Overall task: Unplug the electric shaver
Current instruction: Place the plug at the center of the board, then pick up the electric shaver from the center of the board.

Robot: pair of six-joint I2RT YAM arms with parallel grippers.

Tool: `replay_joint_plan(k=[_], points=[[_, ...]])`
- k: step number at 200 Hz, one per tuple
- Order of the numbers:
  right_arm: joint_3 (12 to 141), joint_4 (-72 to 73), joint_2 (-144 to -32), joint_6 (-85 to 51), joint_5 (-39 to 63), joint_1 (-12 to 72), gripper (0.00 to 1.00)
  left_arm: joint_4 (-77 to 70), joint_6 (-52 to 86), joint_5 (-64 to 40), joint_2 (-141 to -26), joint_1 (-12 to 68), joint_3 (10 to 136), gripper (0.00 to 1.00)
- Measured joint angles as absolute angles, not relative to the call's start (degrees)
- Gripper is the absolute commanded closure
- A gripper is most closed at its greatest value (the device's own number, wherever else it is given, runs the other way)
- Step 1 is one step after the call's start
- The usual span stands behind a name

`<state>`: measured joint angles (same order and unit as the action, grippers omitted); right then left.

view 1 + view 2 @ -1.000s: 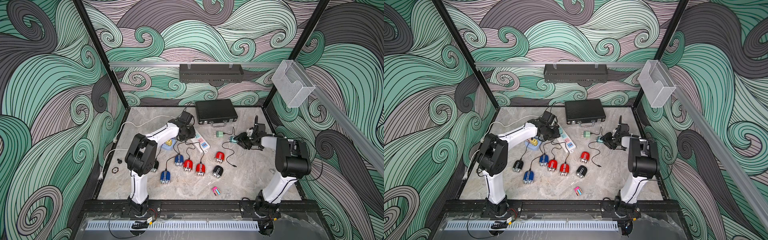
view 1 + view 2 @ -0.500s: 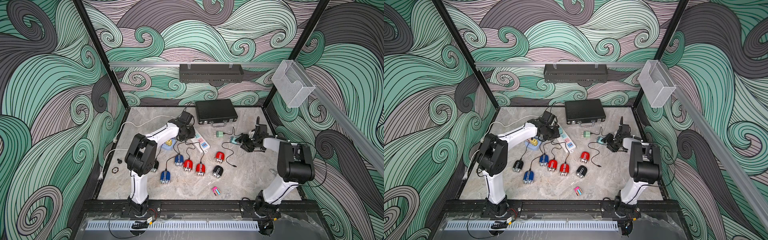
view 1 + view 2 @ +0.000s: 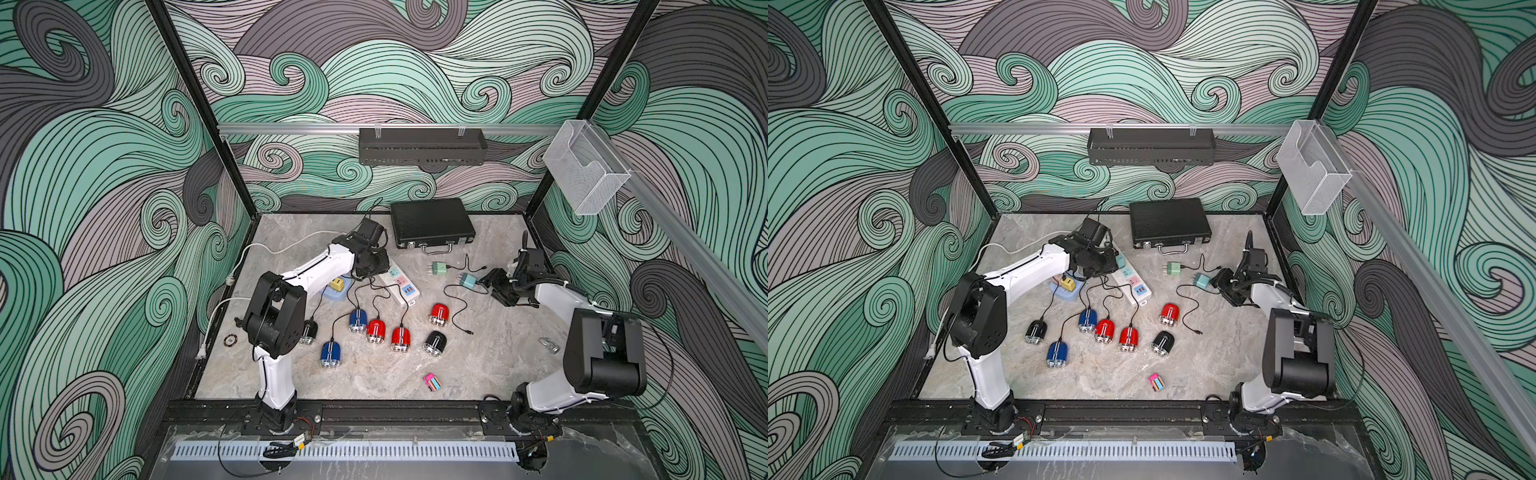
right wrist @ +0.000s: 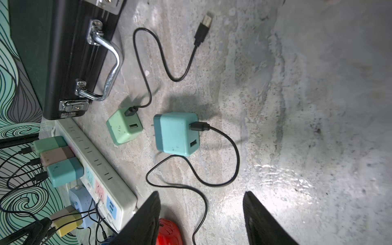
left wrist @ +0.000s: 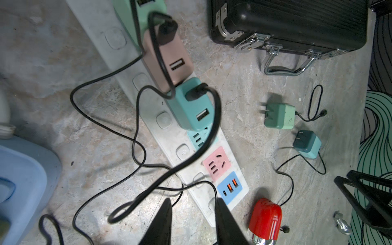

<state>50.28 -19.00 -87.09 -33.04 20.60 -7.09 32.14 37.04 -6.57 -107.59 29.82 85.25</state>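
- The red shaver (image 3: 439, 314) lies on the table (image 3: 478, 365) near the end of the power strip (image 3: 401, 284). No cable can be seen going into it.
- The loose cable end (image 3: 468, 332) lies just beside the red shaver. This black cable loops back to the teal charger (image 3: 468, 281).
- The teal charger lies on the table, off the strip and well apart from it, with its prongs bare.
- The right gripper (image 4: 201, 194) sits low just beside the teal charger. Its jaws are wide apart and nothing is between them.
- A light green charger (image 3: 439, 268) lies near the teal one, also off the strip, with its own short cable.
- A black shaver (image 3: 434, 343) lies near the red one, with no cable showing.
- On the strip, a plugged teal charger (image 5: 191, 108) and a pink-brown charger (image 5: 169, 63) stand side by side, with cables running from them.
- The left gripper (image 5: 193, 200) hangs over the strip. Its jaws are narrowly apart and clamp nothing.
- A blue shaver (image 3: 357, 320) and two more red shavers (image 3: 375, 330) lie with cables leading toward the strip.
- A closed black case (image 3: 432, 222) lies at the back of the table.
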Motion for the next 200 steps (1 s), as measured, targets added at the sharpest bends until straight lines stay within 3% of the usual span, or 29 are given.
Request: replay_joint_plan(k=[51, 103, 200], points=[[50.7, -22.3, -81.1, -31.4, 20.0, -6.1, 0.4, 34.2, 36.4, -5.3, -105.8, 29.8, 86.2, 0.65], [55.9, -26.9, -79.3, -28.2, 15.2, 3.4, 0.4, 35.3, 36.4, -4.9, -104.0, 29.8, 86.4, 0.63], [60.1, -30.8, -79.4, -26.1, 9.4, 12.2, 0.4, 35.6, 35.9, -4.1, -100.4, 30.7, 84.3, 0.34]])
